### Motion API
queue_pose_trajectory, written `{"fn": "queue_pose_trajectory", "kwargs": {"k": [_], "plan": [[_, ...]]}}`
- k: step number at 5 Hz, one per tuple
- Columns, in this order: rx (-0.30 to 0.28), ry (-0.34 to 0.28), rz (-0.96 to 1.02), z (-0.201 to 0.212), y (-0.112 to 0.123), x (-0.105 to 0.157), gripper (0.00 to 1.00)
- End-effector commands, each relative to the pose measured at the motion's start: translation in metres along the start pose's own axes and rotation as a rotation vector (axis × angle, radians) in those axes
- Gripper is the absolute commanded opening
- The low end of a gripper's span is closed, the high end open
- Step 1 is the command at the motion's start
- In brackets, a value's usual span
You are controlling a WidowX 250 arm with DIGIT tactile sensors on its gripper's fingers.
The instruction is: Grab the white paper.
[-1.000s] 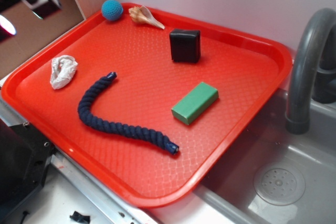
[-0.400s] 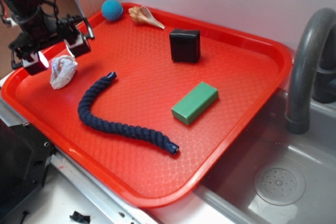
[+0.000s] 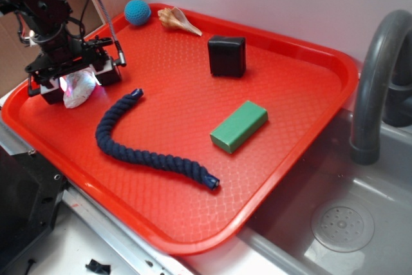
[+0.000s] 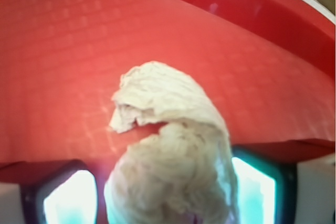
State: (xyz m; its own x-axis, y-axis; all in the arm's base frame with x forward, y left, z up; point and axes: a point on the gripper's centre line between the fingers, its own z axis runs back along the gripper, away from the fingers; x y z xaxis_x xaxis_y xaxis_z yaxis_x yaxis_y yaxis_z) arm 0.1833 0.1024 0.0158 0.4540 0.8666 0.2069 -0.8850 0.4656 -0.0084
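The white paper (image 3: pixel 80 88) is a crumpled wad lying on the left part of the red tray (image 3: pixel 283 62). My gripper (image 3: pixel 77 83) has come down over it, one finger on each side. In the wrist view the white paper (image 4: pixel 170 145) fills the middle, between the two lit fingertips (image 4: pixel 68 198) at the bottom corners. The gripper (image 4: pixel 165 195) is open. A strip of red tray shows between the left finger and the wad, while the right finger sits close against it. The wad rests on the tray floor.
A dark blue rope (image 3: pixel 138 146) curves just right of the gripper. A teal ball (image 3: pixel 137 12) and a seashell (image 3: pixel 179 20) lie at the tray's far rim. A black box (image 3: pixel 226 56) and a green block (image 3: pixel 239 125) sit further right. A grey faucet (image 3: pixel 376 75) stands over the sink.
The arm came in from the upper left and dropped down. The gripper went from above and behind the paper to straddling it at tray level. The paper has not moved.
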Motion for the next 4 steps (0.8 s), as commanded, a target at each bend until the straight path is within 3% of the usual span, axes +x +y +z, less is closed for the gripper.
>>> {"fn": "queue_pose_trajectory", "kwargs": {"k": [1, 2, 3, 4], "plan": [[-0.004, -0.002, -0.018, 0.0, 0.008, -0.001, 0.0], [-0.013, -0.016, -0.015, 0.006, 0.007, -0.001, 0.0], [-0.025, 0.033, -0.144, 0.032, -0.008, 0.0, 0.0], [-0.083, 0.087, -0.375, 0.086, -0.037, -0.013, 0.0]]}}
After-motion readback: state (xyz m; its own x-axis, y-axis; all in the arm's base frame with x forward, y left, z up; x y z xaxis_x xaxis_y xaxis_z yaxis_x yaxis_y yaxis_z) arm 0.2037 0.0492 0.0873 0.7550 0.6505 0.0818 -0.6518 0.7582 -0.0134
